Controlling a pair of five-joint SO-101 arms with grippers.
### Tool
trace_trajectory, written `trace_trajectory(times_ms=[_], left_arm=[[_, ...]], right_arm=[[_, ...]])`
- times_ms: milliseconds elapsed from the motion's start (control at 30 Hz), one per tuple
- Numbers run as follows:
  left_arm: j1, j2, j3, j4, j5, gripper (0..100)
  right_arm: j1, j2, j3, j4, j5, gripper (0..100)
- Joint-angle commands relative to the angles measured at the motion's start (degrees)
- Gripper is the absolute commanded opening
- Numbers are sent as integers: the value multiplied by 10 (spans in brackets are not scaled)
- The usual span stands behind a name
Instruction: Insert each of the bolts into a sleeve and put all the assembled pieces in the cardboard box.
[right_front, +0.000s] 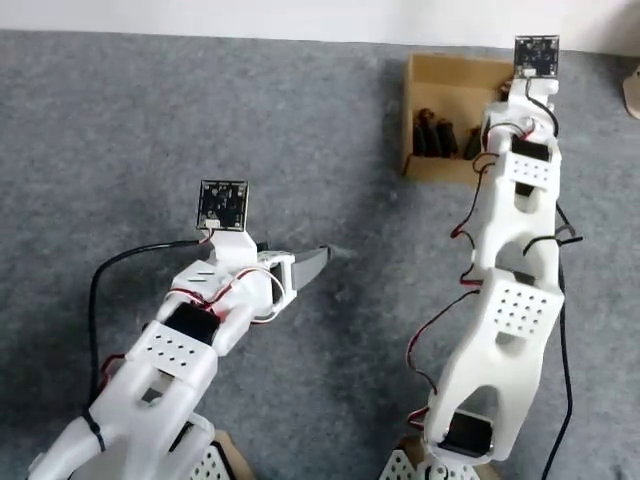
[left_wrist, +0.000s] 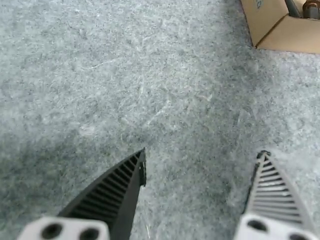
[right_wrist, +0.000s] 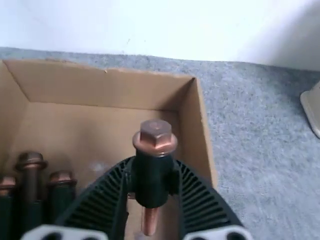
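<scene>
The high camera is fixed above both arms and looks steeply down on the grey counter (right_front: 150, 120) from well off. Each wrist camera sits just behind its own pincer and looks out along the fingers: the left pincer (left_wrist: 202, 152) frames bare counter close beneath it, while the right pincer (right_wrist: 152, 165), gripping a sleeve (right_wrist: 151, 182), faces into the cardboard box (right_wrist: 100, 85) just ahead. All three views share that box, and the left one catches a corner of it far beyond its pincer.

bolt (right_wrist: 155, 137): coppery metal | sleeve (right_wrist: 152, 180): matt, perhaps plastic | cardboard box (right_wrist: 100, 87): matt
</scene>
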Motion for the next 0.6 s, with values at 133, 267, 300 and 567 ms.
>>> trace_trajectory(times_ms=[133, 267, 300, 567], left_arm=[[-6, -4, -2, 3, 4, 325], [-6, -4, -2, 3, 4, 325], [-6, -4, -2, 3, 4, 325], [-6, -4, -2, 3, 4, 325]], right_arm=[[22, 64, -117, 0, 7, 5], [34, 107, -148, 0, 6, 5], [36, 116, -155, 0, 6, 5], [39, 155, -159, 1, 6, 9]])
